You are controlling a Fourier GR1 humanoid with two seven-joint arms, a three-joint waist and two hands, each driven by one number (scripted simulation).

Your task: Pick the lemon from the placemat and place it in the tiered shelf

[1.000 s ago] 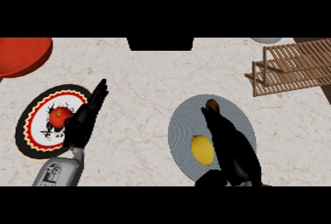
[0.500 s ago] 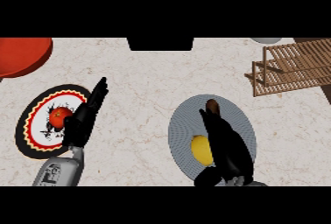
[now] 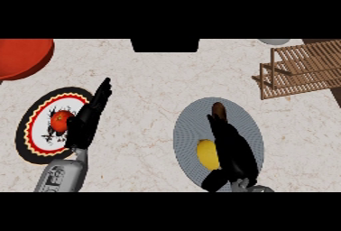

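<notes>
Right hand open over the placemat, beside the lemon, holding nothing; left hand open, idle.

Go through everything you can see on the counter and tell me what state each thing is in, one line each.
lemon: on the grey placemat, partly covered by the right hand, not lifted.
right hand: over the placemat, fingers straight, beside the lemon.
left hand: open, resting by the patterned plate.
tiered shelf: at the far right, nothing seen in it.
brown item: on the placemat, at the fingertips.
red bowl: far left, untouched.
</notes>
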